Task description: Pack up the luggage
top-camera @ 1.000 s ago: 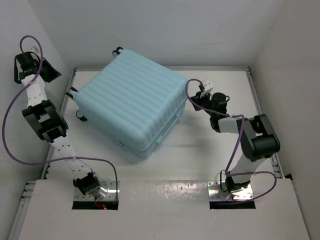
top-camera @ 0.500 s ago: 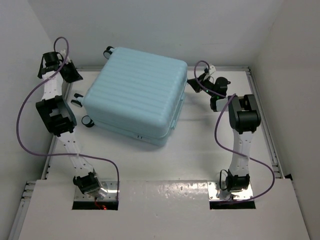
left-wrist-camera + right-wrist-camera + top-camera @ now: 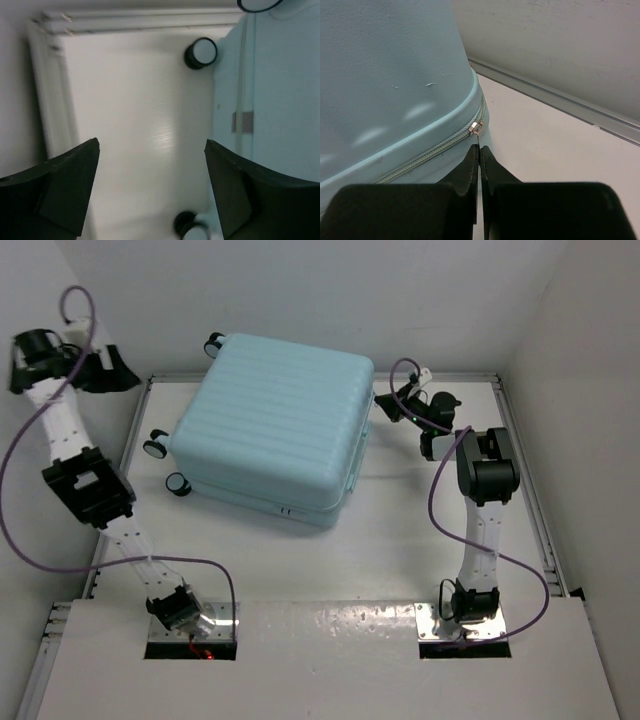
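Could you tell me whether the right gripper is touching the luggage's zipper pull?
Touching: in the right wrist view, the right gripper, shut, pinches the zipper pull.

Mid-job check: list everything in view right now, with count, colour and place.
luggage: one, pale light blue, closed, lying flat on the far half of the table.
wheels: three visible, black and white, at the luggage's left end.
zipper pull: one, silvery, on the seam at the luggage's right corner.
table: one, white.
left gripper: one, black, open, above the table left of the luggage.
right gripper: one, black, shut on the zipper pull.
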Motion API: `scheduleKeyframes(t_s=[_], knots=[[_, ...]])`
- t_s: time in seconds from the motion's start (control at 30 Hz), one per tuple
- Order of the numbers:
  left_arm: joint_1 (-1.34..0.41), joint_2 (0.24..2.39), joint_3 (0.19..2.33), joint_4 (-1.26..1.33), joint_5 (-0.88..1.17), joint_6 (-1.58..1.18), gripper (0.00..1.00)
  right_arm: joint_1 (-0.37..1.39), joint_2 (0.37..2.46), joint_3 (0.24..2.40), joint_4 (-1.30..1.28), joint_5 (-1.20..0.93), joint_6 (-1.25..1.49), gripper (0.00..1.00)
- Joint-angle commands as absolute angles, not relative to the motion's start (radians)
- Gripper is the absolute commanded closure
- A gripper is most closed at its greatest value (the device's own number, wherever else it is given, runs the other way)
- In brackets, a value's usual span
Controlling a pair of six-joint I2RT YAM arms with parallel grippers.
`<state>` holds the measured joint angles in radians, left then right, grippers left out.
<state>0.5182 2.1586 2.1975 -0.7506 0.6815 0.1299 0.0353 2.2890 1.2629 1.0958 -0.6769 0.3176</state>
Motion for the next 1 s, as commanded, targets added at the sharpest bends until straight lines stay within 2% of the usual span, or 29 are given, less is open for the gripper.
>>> scheduleKeyframes(t_s=[0.0,0.03,0.1,0.13,0.17,0.23,0.27,0.33,0.37,0.43,0.47,0.5,0.53,0.7,0.97], knots=[[0.650,2.028,2.399,-1.062,0.875,0.488,0.15,0.026,2.235,1.232,1.048,-0.652,0.288,1.00],[0.650,2.028,2.448,-1.186,0.847,0.737,0.16,0.028,2.233,1.238,1.040,-0.649,0.285,1.00],[0.605,1.978,2.400,-1.269,0.636,0.767,0.16,0.037,2.226,1.238,1.029,-0.650,0.267,1.00],[0.594,1.951,2.344,-1.250,0.574,0.711,0.23,0.040,2.223,1.238,1.022,-0.650,0.265,1.00],[0.609,1.930,2.263,-1.241,0.555,0.593,0.36,0.044,2.215,1.239,1.019,-0.649,0.262,1.00],[0.646,1.895,2.173,-1.168,0.569,0.360,0.47,0.051,2.214,1.241,1.009,-0.649,0.258,1.00],[0.646,1.861,2.136,-1.167,0.554,0.142,0.49,0.051,2.206,1.239,1.006,-0.649,0.256,1.00],[0.646,1.804,1.989,-1.139,0.554,-0.047,0.45,0.060,2.195,1.230,0.999,-0.643,0.259,1.00],[0.646,1.702,1.911,-1.102,0.542,-0.213,0.43,0.060,2.184,1.218,0.997,-0.641,0.256,1.00],[0.585,1.596,1.725,-1.031,0.424,-0.329,0.32,0.066,2.168,1.207,0.996,-0.643,0.256,1.00],[0.574,1.532,1.680,-1.031,0.413,-0.429,0.25,0.072,2.160,1.195,0.997,-0.643,0.256,1.00],[0.574,1.517,1.617,-1.031,0.438,-0.458,0.09,0.075,2.149,1.190,0.994,-0.641,0.256,1.00],[0.574,1.508,1.596,-1.031,0.468,-0.481,0.00,0.077,2.149,1.181,0.993,-0.641,0.252,1.00],[0.574,1.543,1.595,-1.031,0.555,-0.540,0.00,0.083,2.135,1.174,0.976,-0.650,0.247,1.00],[0.506,1.640,1.575,-0.989,0.539,-0.600,0.00,0.084,2.146,1.196,0.953,-0.653,0.222,1.00]])
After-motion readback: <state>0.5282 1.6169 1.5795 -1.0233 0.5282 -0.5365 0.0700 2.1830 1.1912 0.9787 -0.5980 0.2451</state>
